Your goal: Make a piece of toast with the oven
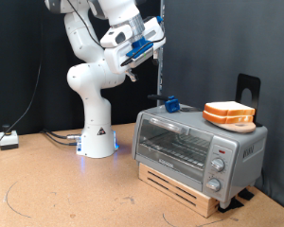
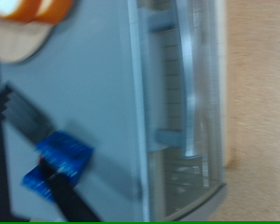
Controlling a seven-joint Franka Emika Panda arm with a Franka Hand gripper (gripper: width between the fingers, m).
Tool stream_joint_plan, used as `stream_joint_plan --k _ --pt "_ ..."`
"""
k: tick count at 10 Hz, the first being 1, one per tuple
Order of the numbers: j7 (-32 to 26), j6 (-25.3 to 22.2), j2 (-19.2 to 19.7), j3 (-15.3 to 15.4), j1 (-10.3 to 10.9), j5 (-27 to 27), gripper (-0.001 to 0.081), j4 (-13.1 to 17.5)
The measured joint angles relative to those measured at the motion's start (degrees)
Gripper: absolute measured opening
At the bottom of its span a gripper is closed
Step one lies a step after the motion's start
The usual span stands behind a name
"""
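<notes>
We see a white robot arm [image 1: 90,71] standing on a brown table [image 1: 57,189], its gripper [image 1: 145,44] raised high in the air above the oven and holding nothing; its fingers are fully open. The silver oven [image 1: 199,147] sits at the exterior view's right on a wooden crate [image 1: 180,185], its glass door closed. Two stacked slices of bread rest on a plate on the oven's top. A small blue object [image 1: 171,103] stands on the oven's top too, towards the exterior view's left.
</notes>
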Motion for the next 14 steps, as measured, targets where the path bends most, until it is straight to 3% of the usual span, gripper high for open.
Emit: stream_joint_plan --k 2,9,11,14 --pt "-4.66 -1.01 -0.05 -2.03 0.66 1.8 0.0809 -0.51" --pt "-4.0 3.54 2.4 -2.83 -0.79 1.1 0.0809 -5.45" --pt "-8.67 3.41 2.43 -3.77 -0.18 2.3 0.0809 -5.86" --pt "-9.85 8.53 4.33 -3.72 -0.17 2.07 0.0809 -9.91"
